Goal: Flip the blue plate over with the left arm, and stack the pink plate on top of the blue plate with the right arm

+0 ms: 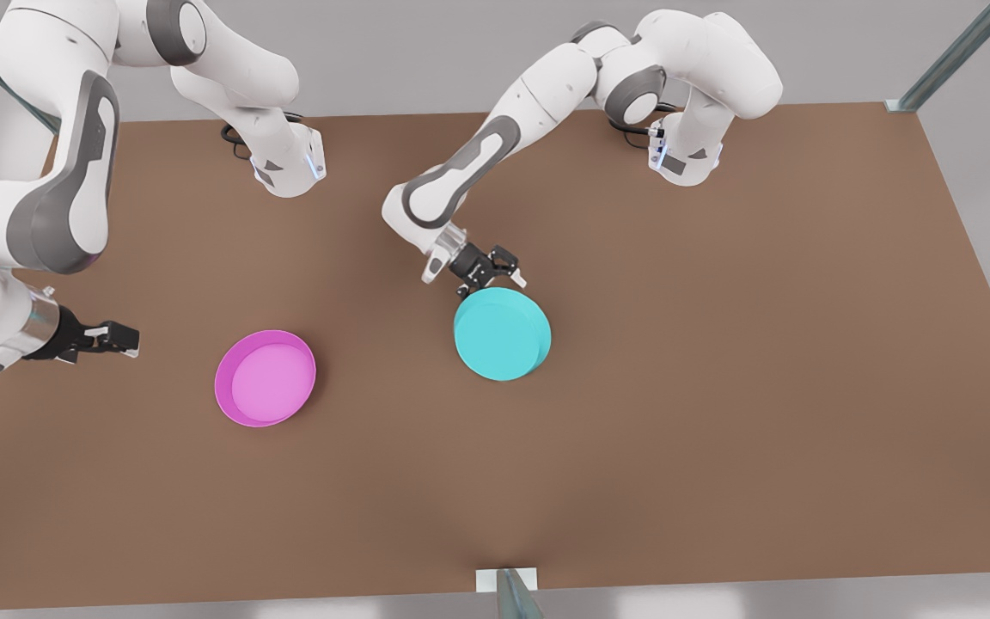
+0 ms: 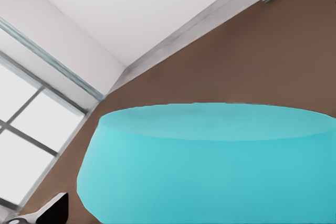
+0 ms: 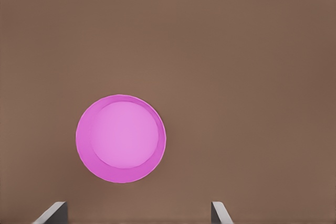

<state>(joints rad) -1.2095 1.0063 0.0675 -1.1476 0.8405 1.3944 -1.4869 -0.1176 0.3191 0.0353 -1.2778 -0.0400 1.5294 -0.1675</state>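
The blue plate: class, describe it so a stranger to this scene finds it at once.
On the brown table, look near the middle, just below the left gripper. The blue plate lies there with its flat solid underside showing. Its neighbour, the pink plate, sits open side up.

You could not see the blue plate (image 2: 210, 166) whole in the left wrist view; the picture's edge cut its lower part.

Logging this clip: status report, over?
Left gripper at blue plate rim, plate underside up. Right gripper open, apart from pink plate, which lies rim up. Nothing between plates.
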